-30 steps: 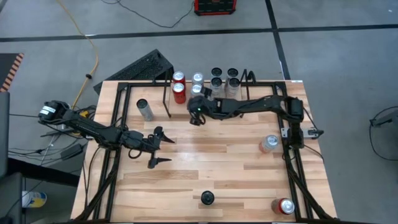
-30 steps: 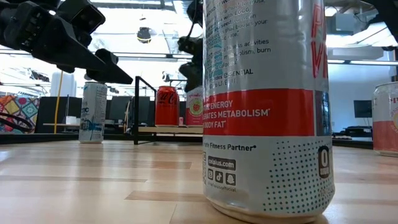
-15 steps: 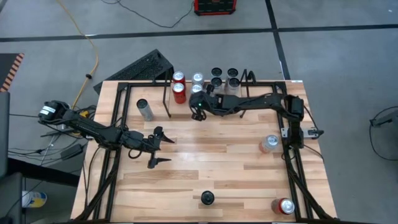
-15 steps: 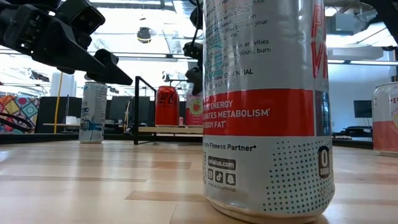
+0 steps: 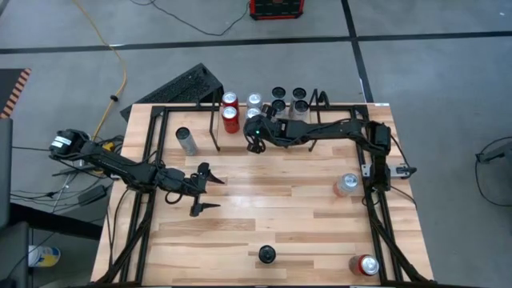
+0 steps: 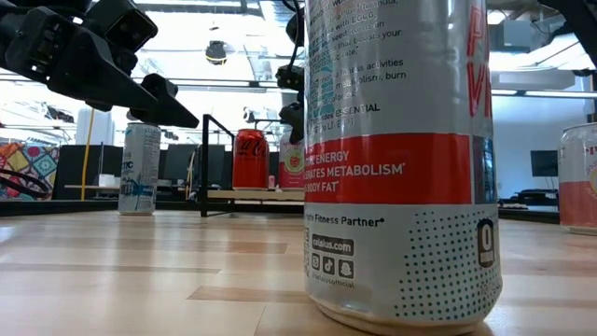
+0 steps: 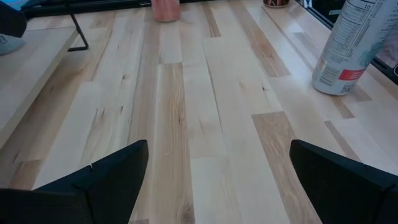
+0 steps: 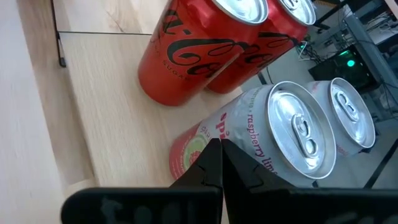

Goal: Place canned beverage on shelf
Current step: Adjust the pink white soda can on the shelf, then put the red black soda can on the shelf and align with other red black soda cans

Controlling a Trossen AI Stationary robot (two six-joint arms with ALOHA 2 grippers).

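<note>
The shelf (image 5: 217, 128) is a low light-wood board on black wire legs at the table's far edge, also seen in the right wrist view (image 8: 57, 37). On it stand two red cola cans (image 8: 186, 59), a pink-and-silver raspberry can (image 8: 261, 143) and another silver can (image 8: 345, 115). My right gripper (image 5: 255, 138) is shut, its tips (image 8: 215, 163) right at the raspberry can's side. My left gripper (image 5: 210, 192) is open and empty over the table's left middle, fingers wide apart (image 7: 217, 180). My right gripper's shut fingertips (image 8: 214, 152) stand at the raspberry can's side wall (image 8: 233, 134), below its rim, slanting down from the table's near side. I cannot tell whether they touch the can. The can stands upright on the shelf.
Several dark-topped cans (image 5: 289, 101) stand at the shelf's right part. Loose upright cans: silver at far left (image 5: 186, 141), one at right (image 5: 346, 185), one at near right (image 5: 364, 265), one at the near edge (image 5: 266, 254), filling the low view (image 6: 401, 159). Black rails (image 5: 376, 216) run along both sides.
My right gripper has gone toward the table's far edge, closer to the cans on the shelf. The cans stand as before.
</note>
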